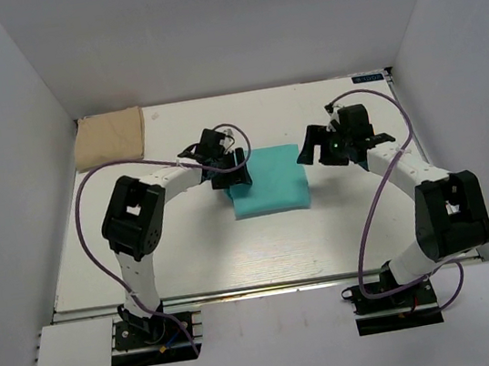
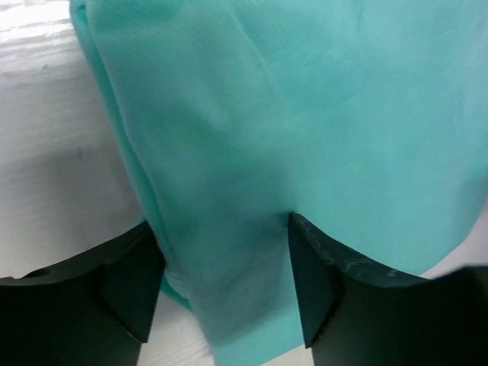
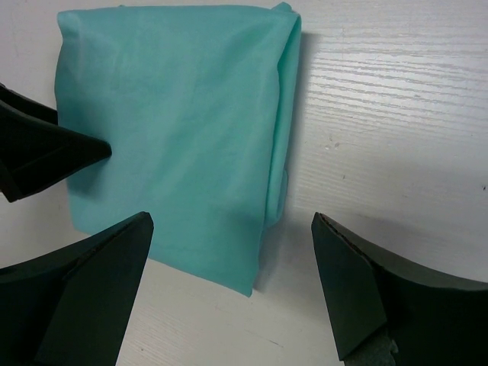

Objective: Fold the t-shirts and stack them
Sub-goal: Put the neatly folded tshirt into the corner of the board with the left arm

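The teal-green t-shirt [image 1: 267,180] lies folded into a rectangle in the middle of the table. My left gripper [image 1: 230,170] is at its left edge; in the left wrist view its jaws stand apart [image 2: 223,229] with a fold of teal cloth [image 2: 305,130] between them. My right gripper [image 1: 318,148] is open just off the shirt's right edge; in the right wrist view [image 3: 229,229] the shirt's near corner [image 3: 183,137] lies between the fingers. The tan-beige t-shirt [image 1: 109,137] lies folded at the back left corner.
White walls enclose the table [image 1: 237,258] on the left, back and right. A black finger of the left gripper [image 3: 46,152] shows at the left of the right wrist view. Purple cables loop beside each arm.
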